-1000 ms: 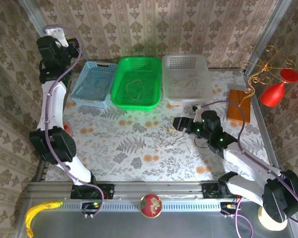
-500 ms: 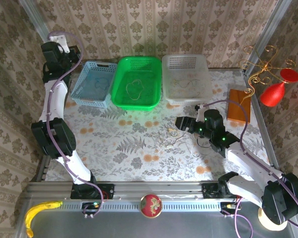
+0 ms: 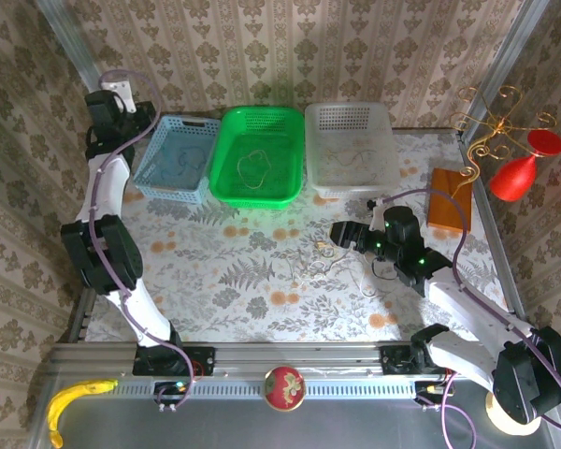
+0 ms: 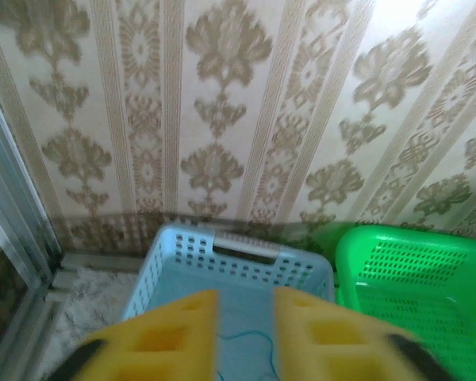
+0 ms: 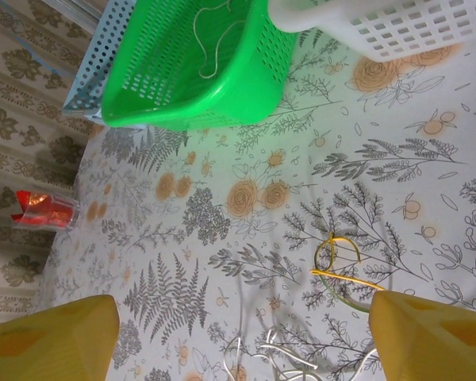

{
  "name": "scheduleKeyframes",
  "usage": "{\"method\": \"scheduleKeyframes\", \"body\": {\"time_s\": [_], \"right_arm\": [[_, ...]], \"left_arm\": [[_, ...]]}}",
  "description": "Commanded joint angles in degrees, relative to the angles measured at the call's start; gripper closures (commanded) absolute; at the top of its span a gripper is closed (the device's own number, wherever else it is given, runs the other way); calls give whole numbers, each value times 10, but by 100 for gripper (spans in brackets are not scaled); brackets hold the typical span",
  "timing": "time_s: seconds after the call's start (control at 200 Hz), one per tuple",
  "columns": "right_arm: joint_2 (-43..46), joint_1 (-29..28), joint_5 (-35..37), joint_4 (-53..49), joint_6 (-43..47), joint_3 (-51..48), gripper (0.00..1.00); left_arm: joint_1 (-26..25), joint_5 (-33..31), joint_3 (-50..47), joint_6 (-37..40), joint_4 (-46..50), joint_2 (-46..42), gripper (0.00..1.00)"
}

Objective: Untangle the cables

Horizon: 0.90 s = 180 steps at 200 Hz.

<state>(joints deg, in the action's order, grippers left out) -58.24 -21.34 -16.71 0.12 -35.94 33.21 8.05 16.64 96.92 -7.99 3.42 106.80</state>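
Tangled cables (image 3: pixel 323 257) lie flat mid-desk (image 3: pixel 215 281), stretched roughly left to right, beside the wide-open, empty right hand (image 5: pixel 244 317). The blue basket (image 4: pixel 222 254), green basket (image 3: pixel 262 114) and white basket (image 3: pixel 346 117) hold a blue cord (image 4: pixel 250 345), tan cord (image 3: pixel 254 168) and pale cord (image 3: pixel 351 154). The left hand (image 4: pixel 246 305), narrowly parted and empty, hovers just off the blue basket's back-left corner.

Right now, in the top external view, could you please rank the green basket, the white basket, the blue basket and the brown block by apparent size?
1. The green basket and the white basket look about alike, so I leave them tied.
2. The blue basket, a little smaller.
3. The brown block, clearly the smallest.
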Motion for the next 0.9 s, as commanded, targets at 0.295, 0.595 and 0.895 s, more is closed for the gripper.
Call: {"method": "scheduleKeyframes", "body": {"time_s": [0.295,0.595,0.895], "right_arm": [[-8,3,90,-83,-1,54,0],[-28,4,90,-109,28,57,4],[-80,-5,4,-94,38,35,23]], "left_arm": [[-13,-27,1,41,62,1,0],[-42,-5,-31,14,67,-87,0],[-52,26,-228,-63,-143,-242,0]]}}
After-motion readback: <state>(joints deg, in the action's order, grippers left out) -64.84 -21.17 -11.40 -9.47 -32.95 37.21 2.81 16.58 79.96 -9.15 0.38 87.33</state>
